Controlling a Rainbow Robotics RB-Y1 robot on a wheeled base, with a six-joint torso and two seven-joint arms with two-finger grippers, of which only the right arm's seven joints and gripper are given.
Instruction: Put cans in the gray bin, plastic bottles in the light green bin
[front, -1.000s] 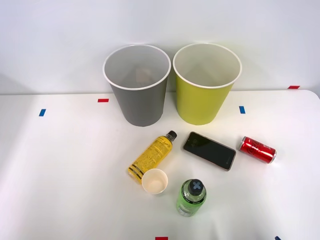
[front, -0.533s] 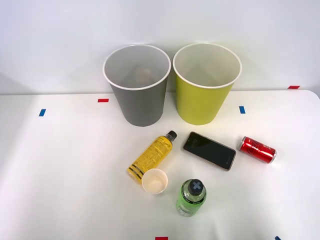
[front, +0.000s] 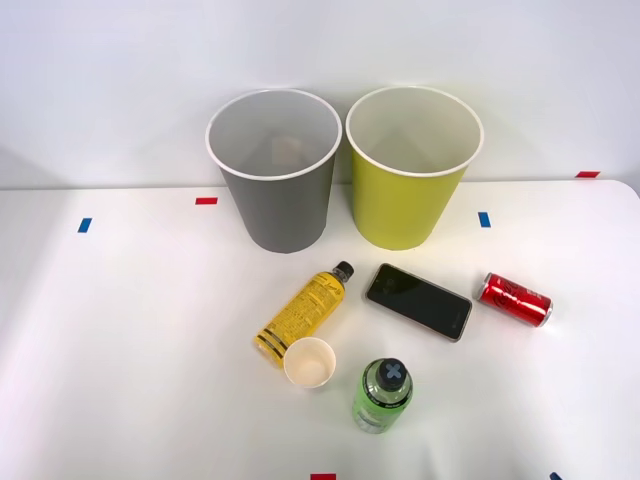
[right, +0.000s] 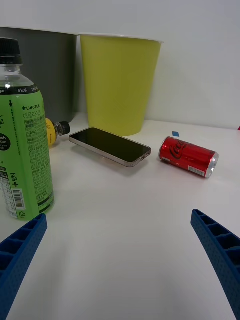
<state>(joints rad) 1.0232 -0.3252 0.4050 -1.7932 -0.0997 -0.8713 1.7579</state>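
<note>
With nothing sorted yet, the right gripper (right: 120, 260) waits low over the table with fingers spread, the upright green bottle (front: 382, 395) nearest; next it must close on that bottle and carry it to the light green bin (front: 410, 195).

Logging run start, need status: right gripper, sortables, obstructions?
Right gripper open, low over table, holding nothing. Red can and yellow bottle lying down, green bottle upright; none binned. Phone lies between can and bottles.
</note>
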